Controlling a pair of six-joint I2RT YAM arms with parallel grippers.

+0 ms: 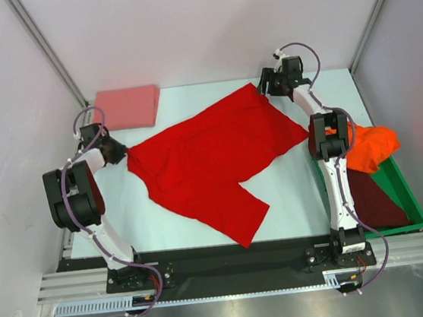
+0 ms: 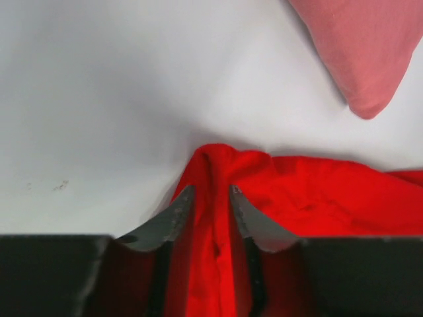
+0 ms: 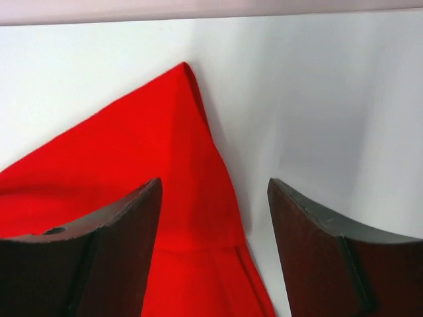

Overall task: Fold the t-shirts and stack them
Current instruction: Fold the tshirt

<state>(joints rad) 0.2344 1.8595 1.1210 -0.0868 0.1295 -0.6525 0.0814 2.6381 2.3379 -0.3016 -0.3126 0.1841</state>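
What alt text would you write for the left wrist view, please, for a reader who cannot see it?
The left pincer is slightly open over a bunched fold of the bright red cloth t-shirt, which spreads to the right over the white table. A corner of the salmon-pink cloth t-shirt lies apart from it at the upper right.

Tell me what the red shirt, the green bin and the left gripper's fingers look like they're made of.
Red t-shirt: soft cloth, probably knit, matt; it creases and bunches where pinched.
Green bin: probably hard plastic, smooth; straight, thin rim.
Left gripper fingers: dark grey, dull sheen, rigid-looking; plastic or rubber-coated, cannot tell which.
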